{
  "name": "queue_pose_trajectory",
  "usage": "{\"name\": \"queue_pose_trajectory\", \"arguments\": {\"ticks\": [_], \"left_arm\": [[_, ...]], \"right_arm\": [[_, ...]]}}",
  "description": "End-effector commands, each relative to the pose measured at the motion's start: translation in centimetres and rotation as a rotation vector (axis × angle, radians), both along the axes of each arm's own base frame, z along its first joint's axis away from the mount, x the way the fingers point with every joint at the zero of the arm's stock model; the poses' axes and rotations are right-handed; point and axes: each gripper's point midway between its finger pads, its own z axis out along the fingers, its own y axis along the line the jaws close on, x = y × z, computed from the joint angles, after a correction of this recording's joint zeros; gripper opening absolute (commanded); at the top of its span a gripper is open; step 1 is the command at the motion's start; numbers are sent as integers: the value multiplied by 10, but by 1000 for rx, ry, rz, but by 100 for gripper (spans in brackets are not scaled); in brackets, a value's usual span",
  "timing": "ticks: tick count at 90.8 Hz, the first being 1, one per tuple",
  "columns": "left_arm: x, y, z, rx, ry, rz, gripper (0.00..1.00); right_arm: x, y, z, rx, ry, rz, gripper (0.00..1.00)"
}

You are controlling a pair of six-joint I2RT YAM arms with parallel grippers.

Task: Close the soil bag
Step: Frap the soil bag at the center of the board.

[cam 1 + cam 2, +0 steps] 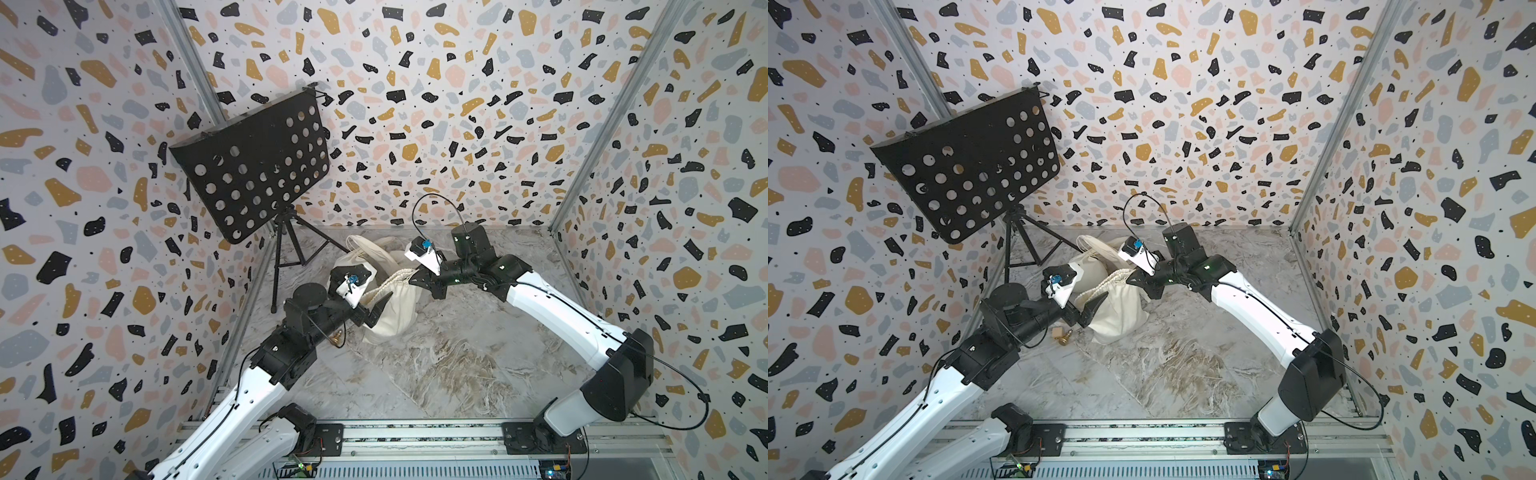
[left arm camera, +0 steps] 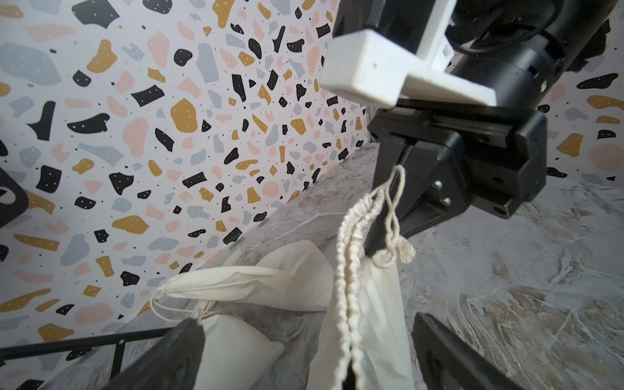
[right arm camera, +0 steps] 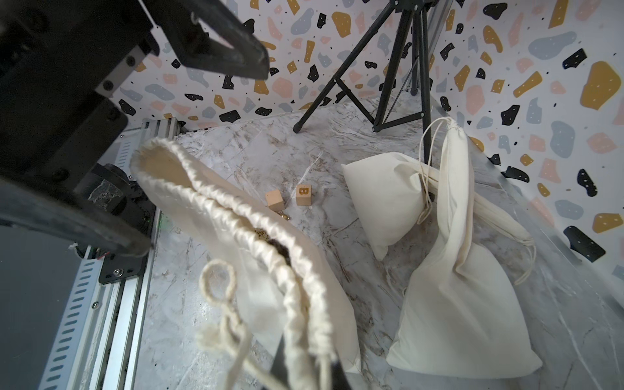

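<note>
Marbled tabletop (image 1: 436,365) under soil bag (image 1: 395,311), other cloth bags (image 3: 462,304), two wooden blocks (image 3: 303,195), tripod (image 1: 286,217)

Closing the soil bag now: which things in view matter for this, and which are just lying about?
In the job: soil bag, its drawstring, right tool shut on the bag's mouth, left tool open near it.
Lying about: two other cloth bags, two wooden blocks, music stand.
</note>
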Motion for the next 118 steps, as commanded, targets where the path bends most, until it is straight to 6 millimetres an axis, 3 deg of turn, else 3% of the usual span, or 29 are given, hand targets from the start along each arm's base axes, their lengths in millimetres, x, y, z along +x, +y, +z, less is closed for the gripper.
{"name": "queue_pose_trajectory", "arguments": {"ticks": [1, 18, 29, 50, 52, 60, 68, 80, 99, 110, 118], "left_arm": [[6, -15, 16, 40, -46, -73, 100], [9, -47, -22, 105, 147, -238, 96], [9, -46, -36, 133, 170, -236, 81], [19, -46, -40, 141, 200, -199, 5], [19, -46, -38, 131, 204, -196, 0], [20, -46, -29, 82, 216, -175, 0], [18, -49, -23, 48, 233, -180, 0], [17, -54, -25, 36, 264, -181, 0], [16, -54, -25, 29, 286, -167, 0], [13, -55, -21, 21, 277, -176, 0], [13, -54, -20, 21, 271, -174, 0]], "right_arm": [[-4, -10, 43, 75, -125, -11, 0], [-8, -14, 46, 87, -136, -16, 0], [-4, -20, 43, 91, -146, -54, 0], [3, -36, 41, 133, -125, -130, 0], [5, -39, 40, 129, -123, -156, 4], [15, -56, 32, 84, -104, -292, 24], [14, -76, 28, 53, -77, -415, 55], [-4, -97, 27, 31, -19, -561, 74], [-27, -99, 30, 66, 77, -616, 78], [-30, -85, 27, 82, 93, -559, 78], [-27, -75, 21, 75, 100, -525, 72]]}}
